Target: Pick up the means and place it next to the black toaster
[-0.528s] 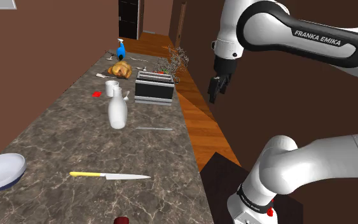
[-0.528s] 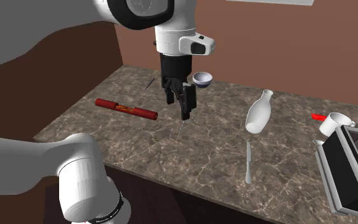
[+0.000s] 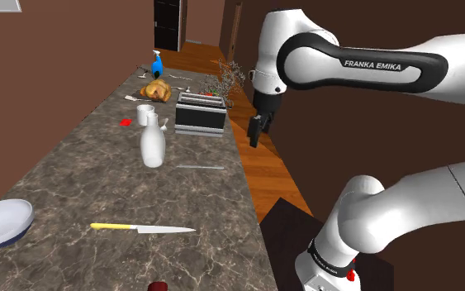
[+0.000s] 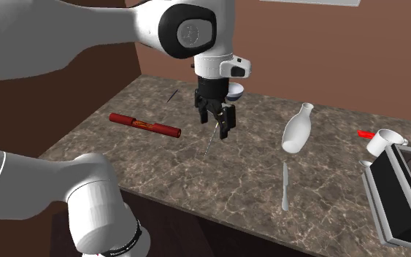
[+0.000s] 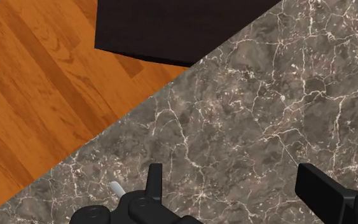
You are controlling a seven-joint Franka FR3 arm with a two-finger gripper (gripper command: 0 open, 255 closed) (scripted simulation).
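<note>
Between the fingers of the gripper [image 5: 229, 177] nothing is held: in the wrist view they stand wide apart over bare stone, so the tool is open and empty. The gripper [image 3: 256, 132] is positioned well above the counter [image 3: 90, 178], close to the edge that borders the wood floor [image 5: 37, 83]. The task's thing is judged, from the task wording alone, to be the yellow-handled knife; it lies flat on the counter, apart from the white bottle and the black toaster [image 3: 200, 114]. In the second exterior view the knife is found just below the gripper's fingers. A small pale tip [image 5: 116, 188] beside one finger in the wrist view may be the end of the slim grey rod near the bottle; this cannot be confirmed. The step in hand is judged to be the approach. The gripper should be centred over the knife's middle, the fingers turned so that they straddle it across its width, and the descent carried nearly to the stone, since so thin an object offers little height to be clasped. Contact with the bottle is to be avoided, as it could be toppled.
</note>
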